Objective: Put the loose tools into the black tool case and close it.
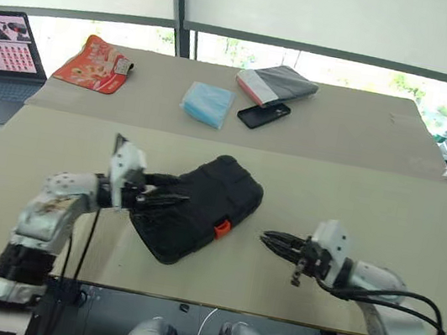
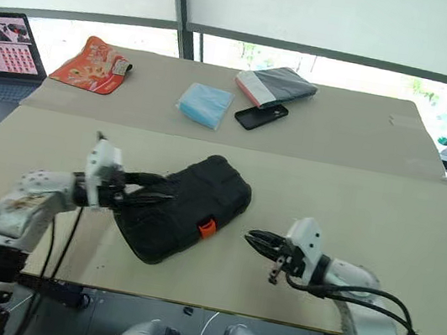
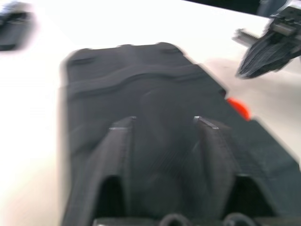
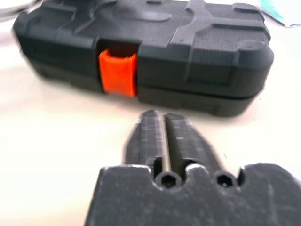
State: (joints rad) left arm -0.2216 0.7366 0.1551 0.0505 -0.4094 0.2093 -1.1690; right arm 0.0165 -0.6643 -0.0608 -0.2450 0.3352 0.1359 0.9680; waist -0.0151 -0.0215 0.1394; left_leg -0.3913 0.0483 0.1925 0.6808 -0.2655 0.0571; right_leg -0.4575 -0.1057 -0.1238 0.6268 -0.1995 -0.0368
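Left eye view: the rectangular black plastic clamshell tool case (image 1: 200,206) with rounded corners lies closed on the beige tabletop (image 1: 355,197), set at a diagonal, its lid seated on the base and its small orange latch (image 1: 221,228) facing the near edge. The left gripper (image 1: 169,199) sits at the near-left end of the case, its two black fingers (image 3: 214,141) spread apart over the lid in the left wrist view; whether they touch the lid cannot be told. The right gripper (image 1: 273,242) stands to the right of the case, clear of it, pointing toward the latch side. In the right wrist view its fingers (image 4: 148,136) lie nearly together with a thin slit between them, grasping nothing, and the latch (image 4: 117,71) appears folded across the seam between lid and base. Beyond the case, on the farther table panel, lie a flat black phone (image 1: 263,114), a light-blue soft packet (image 1: 207,103), a grey-and-red folded pouch (image 1: 277,84) and a red printed snack bag (image 1: 95,63). An open laptop (image 1: 3,56) stands far left of the case.
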